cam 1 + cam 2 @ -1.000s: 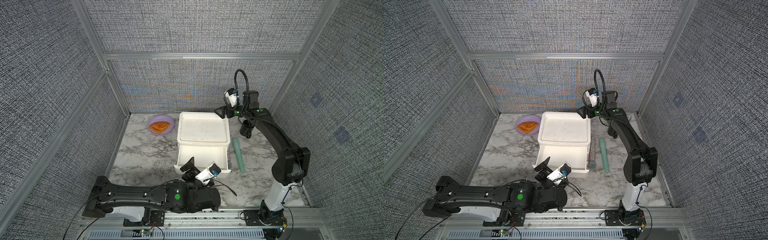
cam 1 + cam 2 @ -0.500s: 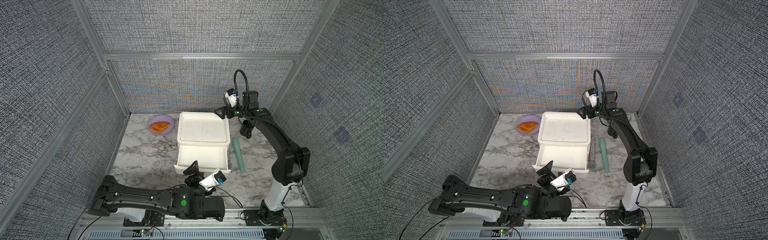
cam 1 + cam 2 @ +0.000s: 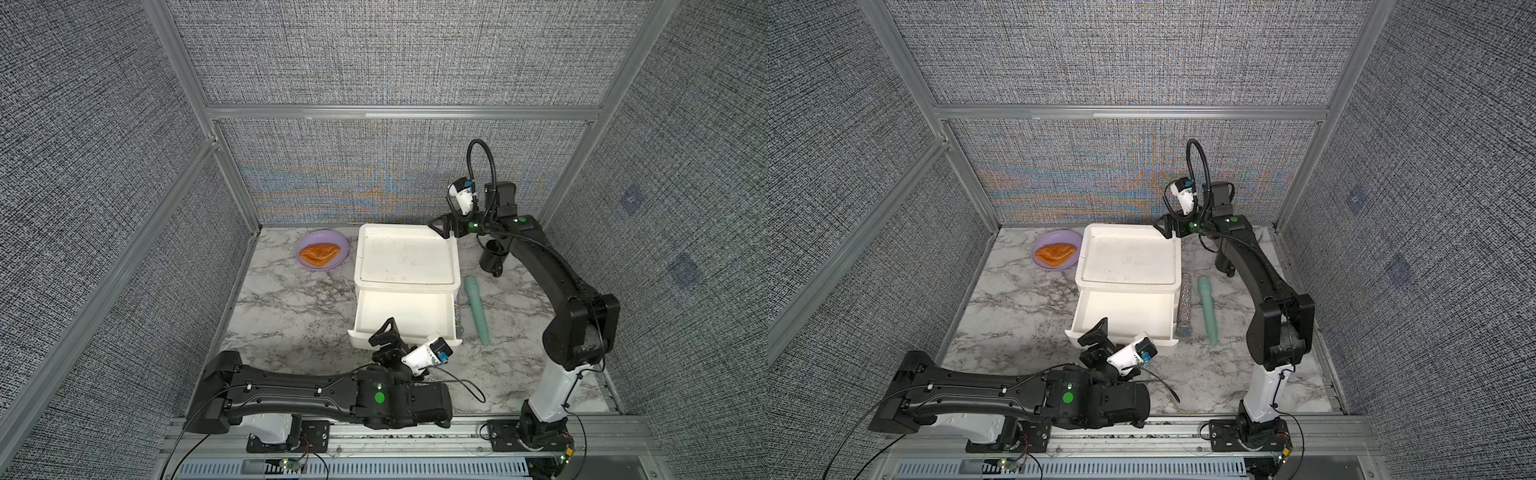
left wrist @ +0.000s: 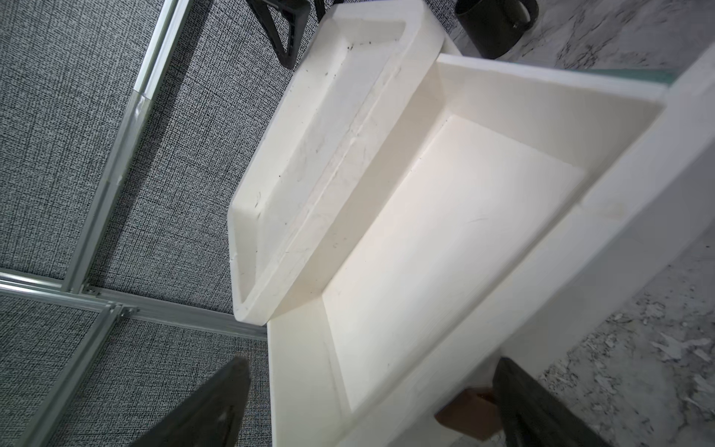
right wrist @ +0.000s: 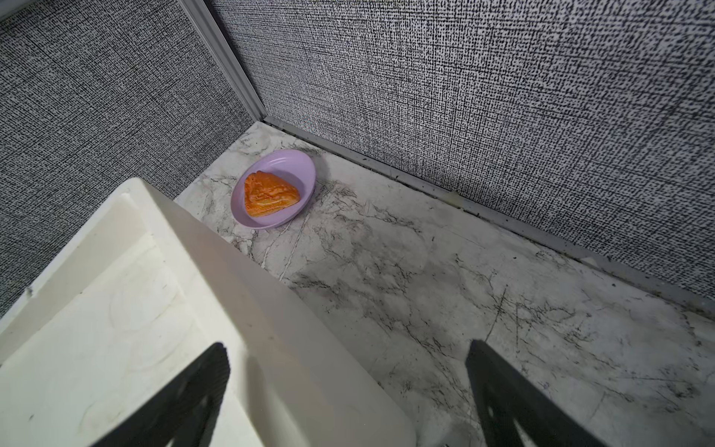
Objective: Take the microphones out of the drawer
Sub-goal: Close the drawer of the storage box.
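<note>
While the drawer (image 3: pixel 403 309) stands pulled out of its white cabinet (image 3: pixel 407 257), showing a bare floor in both top views and in the left wrist view, the microphone (image 3: pixel 1185 303) lies outside it. It rests flat on the worktop (image 3: pixel 1025 299), just beside the drawer's right wall, with its mesh head toward the front. In a top view it sits between that wall and a teal stick (image 3: pixel 1208 309) lying parallel to it.

The left gripper (image 3: pixel 399 338) is at the drawer's front panel, released and holding nothing. In the left wrist view its fingers (image 4: pixel 534 410) are spread wide, one past the drawer's left corner and one in front of the panel.

The right gripper (image 3: pixel 442 226) hovers at the cabinet's back right corner, likewise spread and grasping nothing. In the right wrist view one of its fingers (image 5: pixel 185 398) is over the cabinet top and the other over the worktop behind it.

A plate (image 3: pixel 320 236) with a pastry (image 3: pixel 319 254) sits at the back left. A black cup (image 3: pixel 492 259) stands under the right arm.
</note>
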Tool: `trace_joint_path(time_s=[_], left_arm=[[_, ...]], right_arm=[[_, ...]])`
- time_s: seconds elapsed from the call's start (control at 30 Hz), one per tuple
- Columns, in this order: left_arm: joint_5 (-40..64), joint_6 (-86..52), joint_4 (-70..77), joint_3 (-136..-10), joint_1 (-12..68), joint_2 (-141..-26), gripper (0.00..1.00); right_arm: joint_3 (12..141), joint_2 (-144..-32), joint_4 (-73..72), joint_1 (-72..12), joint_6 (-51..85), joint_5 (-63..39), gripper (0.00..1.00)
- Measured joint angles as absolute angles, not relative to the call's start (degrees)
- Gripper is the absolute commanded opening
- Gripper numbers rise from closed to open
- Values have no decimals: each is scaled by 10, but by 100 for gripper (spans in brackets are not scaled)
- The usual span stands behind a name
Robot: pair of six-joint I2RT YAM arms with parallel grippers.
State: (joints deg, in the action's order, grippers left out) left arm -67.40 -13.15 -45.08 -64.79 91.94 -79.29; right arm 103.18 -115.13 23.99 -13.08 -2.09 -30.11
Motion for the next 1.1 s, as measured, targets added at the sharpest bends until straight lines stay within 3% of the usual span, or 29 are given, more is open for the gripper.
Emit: trace_joint_path(time_s=[0.53,1.1], left_arm=[[-622,59,-209,-576,811,-744,100],[-545,149,-60,-566,703,-769,100]], right_arm=[[1040,-1160,251,-135,-34,-303,98],[1046,-1165,256,-135,-43,-308,98]])
